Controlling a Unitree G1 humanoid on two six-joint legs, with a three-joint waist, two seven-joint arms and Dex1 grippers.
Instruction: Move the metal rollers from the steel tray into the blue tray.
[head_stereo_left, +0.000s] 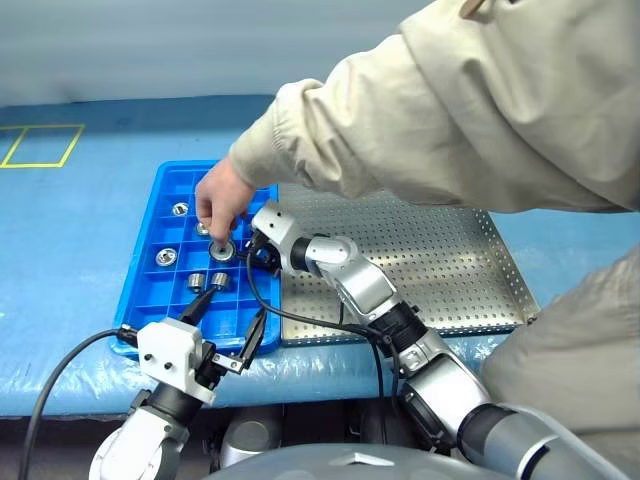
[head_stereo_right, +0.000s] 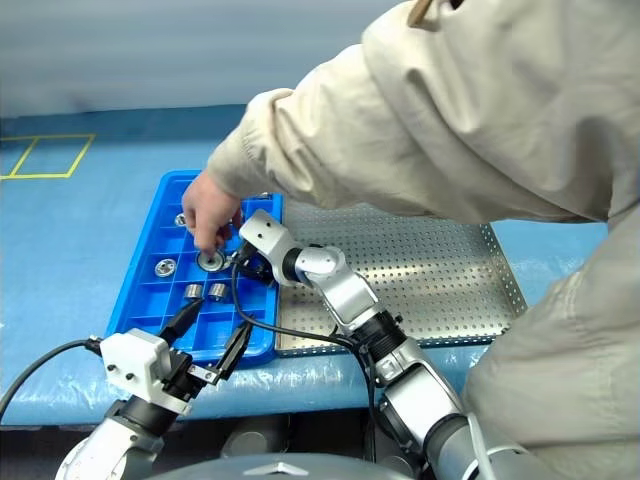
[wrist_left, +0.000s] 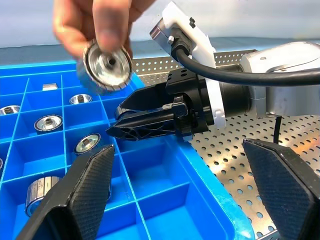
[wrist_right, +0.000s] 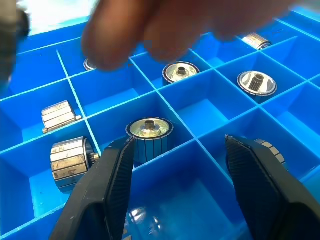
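Note:
The blue tray (head_stereo_left: 135, 290) lies left of the steel tray (head_stereo_left: 450, 270), whose far side a person's sleeve (head_stereo_left: 420, 110) covers. Several metal rollers (wrist_right: 149, 131) sit in the blue tray's compartments, some upright and some on their sides (head_stereo_left: 197, 282). A person's hand (head_stereo_left: 220, 200) holds one roller (wrist_left: 107, 65) by its rim just above the blue tray. My right gripper (head_stereo_left: 255, 255) hovers open over the tray's right side, just below that held roller, with an empty compartment between its fingers (wrist_right: 260, 175). At the tray's near edge my left gripper (head_stereo_left: 238, 305) stands wide open and empty.
A person leans in from the right, the body (head_stereo_left: 580, 340) close to the table's near right corner. Both trays rest on a blue table cover with a yellow outlined square (head_stereo_left: 40, 145) at the far left. A black cable (head_stereo_left: 60, 370) trails from my left wrist.

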